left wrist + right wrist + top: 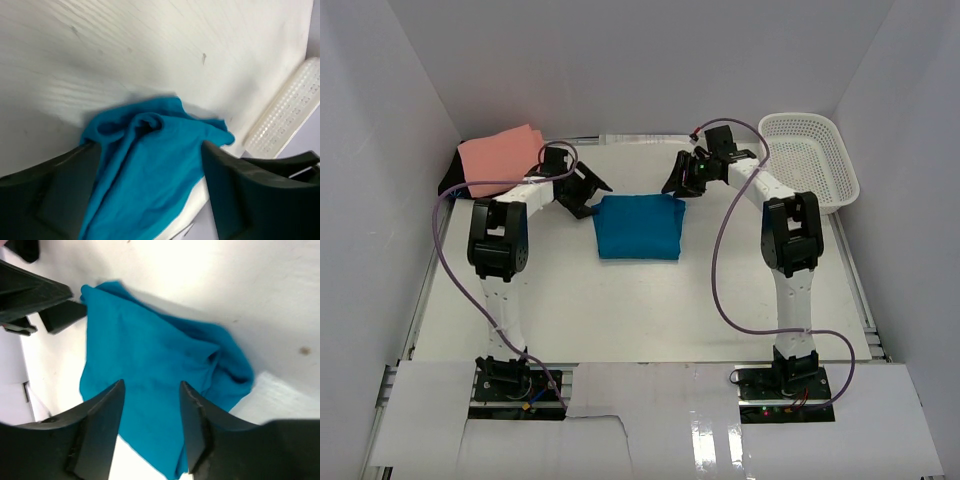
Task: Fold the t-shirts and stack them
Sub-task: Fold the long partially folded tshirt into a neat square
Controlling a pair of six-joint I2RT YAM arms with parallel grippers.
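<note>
A teal-blue t-shirt [640, 227] lies folded into a rough square in the middle of the table. A salmon-pink t-shirt [501, 160] lies folded at the back left corner. My left gripper [583, 193] hovers at the teal shirt's back left corner, and in its wrist view the left gripper [150, 150] stands open with the teal cloth [145, 170] lying loose below. My right gripper [678, 183] is at the back right corner. The wrist view shows the right gripper [151, 385] open above the teal cloth [150, 355], gripping nothing.
A white plastic mesh basket [812, 160] stands at the back right, its rim [285, 120] showing in the left wrist view. The white enclosure walls stand close on both sides. Purple cables loop from each arm. The left gripper's fingers [35, 290] show in the right wrist view.
</note>
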